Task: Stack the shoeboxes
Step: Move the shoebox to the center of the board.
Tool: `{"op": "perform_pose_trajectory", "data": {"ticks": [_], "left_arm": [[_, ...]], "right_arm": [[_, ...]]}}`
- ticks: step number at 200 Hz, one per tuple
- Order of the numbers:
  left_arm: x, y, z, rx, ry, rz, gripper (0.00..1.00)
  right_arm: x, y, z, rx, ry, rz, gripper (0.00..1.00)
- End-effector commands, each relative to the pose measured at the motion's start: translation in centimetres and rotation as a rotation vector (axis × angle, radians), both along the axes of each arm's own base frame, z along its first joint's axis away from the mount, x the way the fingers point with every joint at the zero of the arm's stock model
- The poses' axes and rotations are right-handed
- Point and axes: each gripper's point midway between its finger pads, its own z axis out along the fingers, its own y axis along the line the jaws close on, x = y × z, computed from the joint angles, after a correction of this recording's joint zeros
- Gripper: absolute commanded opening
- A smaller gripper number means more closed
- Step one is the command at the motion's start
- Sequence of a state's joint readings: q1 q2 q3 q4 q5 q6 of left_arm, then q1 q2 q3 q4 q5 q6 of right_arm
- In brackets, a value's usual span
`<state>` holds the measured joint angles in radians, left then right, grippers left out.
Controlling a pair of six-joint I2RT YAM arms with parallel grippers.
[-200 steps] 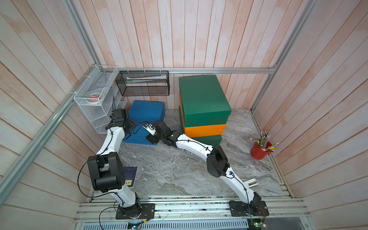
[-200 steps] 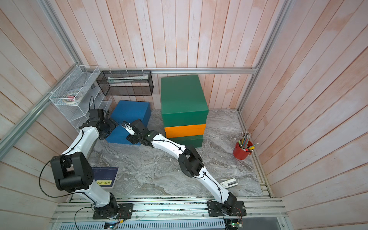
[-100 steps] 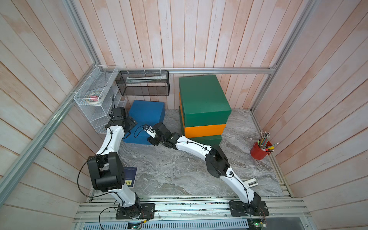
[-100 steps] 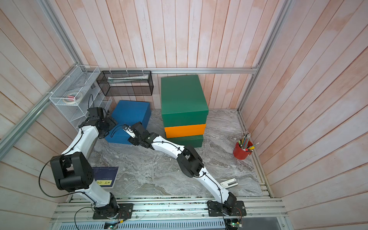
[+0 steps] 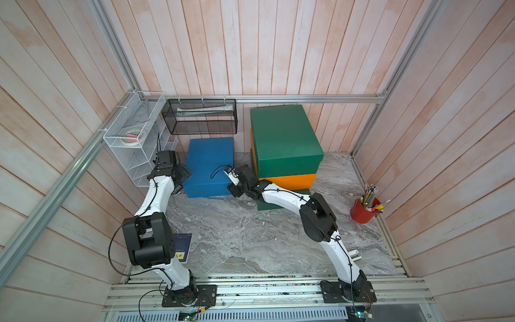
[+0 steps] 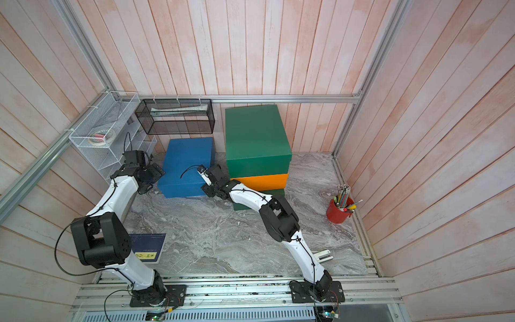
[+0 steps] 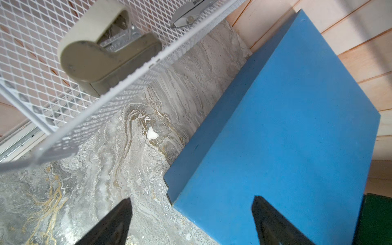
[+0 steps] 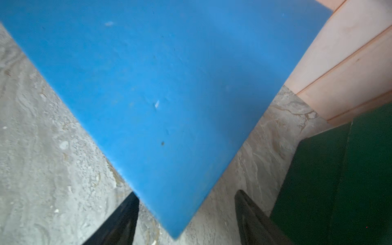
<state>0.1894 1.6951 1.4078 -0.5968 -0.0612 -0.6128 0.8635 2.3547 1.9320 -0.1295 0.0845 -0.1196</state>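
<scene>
A: Grey marble table [image 5: 245, 239] is seen nearest. Grippers?
B: The left gripper [image 7: 192, 198] and right gripper [image 8: 187, 192] are spread wide astride near corners of the blue shoebox [image 5: 209, 164].
A: Beyond?
B: The upper green shoebox [image 5: 284, 133] is stacked on the orange shoebox [image 5: 289, 181], on the lower green shoebox [image 5: 264, 207], beside the wall [image 5: 278, 55].

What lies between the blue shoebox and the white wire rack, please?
Bare tabletop runs between the blue shoebox and the white wire rack in the left wrist view; the open left gripper hangs partly above it.

The left gripper [image 7: 192, 198] spreads wide over a corner of the blue shoebox [image 7: 286, 137]; the white wire rack [image 7: 31, 42] stands near that box.
</scene>
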Motion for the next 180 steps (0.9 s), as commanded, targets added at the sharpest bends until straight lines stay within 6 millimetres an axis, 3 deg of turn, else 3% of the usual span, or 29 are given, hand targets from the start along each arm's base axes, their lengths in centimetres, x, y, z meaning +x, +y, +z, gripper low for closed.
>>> {"op": "perform_pose_trajectory", "data": {"ticks": [1, 34, 72, 144, 180], "left_arm": [[0.5, 0.2, -0.1, 0.006, 0.009, 0.003, 0.92], [1.7, -0.3, 0.4, -0.015, -0.033, -0.025, 0.93], [3.1, -0.4, 0.3, -0.016, -0.057, -0.052, 0.94], [4.8, 0.1, -1.2, -0.032, -0.063, -0.068, 0.95], [5.2, -0.3, -2.0, -0.046, -0.069, -0.086, 0.95]], "right_arm": [[-2.5, 1.7, 2.8, 0.064, 0.021, 0.047, 0.76], [-4.4, 2.8, 5.7, 0.175, 0.117, 0.077, 0.81], [-4.3, 3.3, 8.4, 0.270, 0.215, 0.042, 0.91], [-0.8, 3.4, 6.3, 0.341, 0.407, -0.103, 0.91], [-0.2, 3.2, 5.0, 0.336, 0.442, -0.170, 0.91]]}}
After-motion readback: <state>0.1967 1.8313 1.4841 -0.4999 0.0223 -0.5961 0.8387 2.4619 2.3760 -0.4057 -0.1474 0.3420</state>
